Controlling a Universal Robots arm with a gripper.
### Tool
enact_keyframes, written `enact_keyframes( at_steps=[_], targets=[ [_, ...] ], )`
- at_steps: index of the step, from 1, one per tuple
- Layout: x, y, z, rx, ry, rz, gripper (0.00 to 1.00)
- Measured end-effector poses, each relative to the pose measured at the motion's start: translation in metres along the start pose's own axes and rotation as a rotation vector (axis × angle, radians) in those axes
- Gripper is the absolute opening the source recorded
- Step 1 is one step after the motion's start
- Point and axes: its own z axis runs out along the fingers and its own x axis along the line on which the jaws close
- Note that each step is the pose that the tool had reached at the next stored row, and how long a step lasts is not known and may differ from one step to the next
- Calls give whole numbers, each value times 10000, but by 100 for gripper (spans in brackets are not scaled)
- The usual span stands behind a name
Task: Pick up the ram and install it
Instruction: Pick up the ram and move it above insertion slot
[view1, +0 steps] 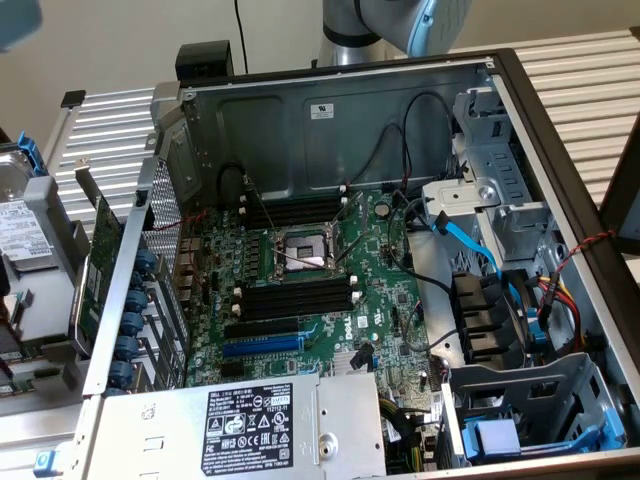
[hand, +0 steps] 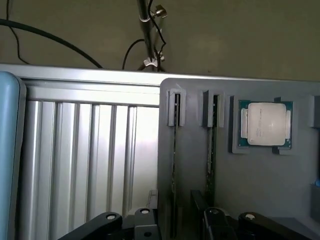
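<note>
The gripper (hand: 175, 220) is hanging with its fingers partly open over a gray tray (hand: 240, 190). The ram (hand: 175, 150) is standing on edge in a slot, running straight away from between the fingers.

A grey plastic holder tray (hand: 250, 180) carries two thin upright sticks in slots (hand: 175, 150) beside a square silver processor chip (hand: 265, 124); ribbed aluminium worktop (hand: 85, 160) adjoins.

Green motherboard (view1: 330, 300); black memory slots (view1: 300, 297) with white clips; blue SATA cable (view1: 470, 238); grey tray (hand: 240, 175); silver-topped CPU (hand: 265, 123) on green board; ribbed silver worktop (hand: 85, 160).
</note>
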Motion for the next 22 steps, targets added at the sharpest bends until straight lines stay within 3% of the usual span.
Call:
enact_keyframes(
  at_steps=[3, 22],
  targets=[
    [5, -1, 45, -15, -46, -1, 39],
    [19, -1, 240, -342, -325, 3, 39]
  ],
)
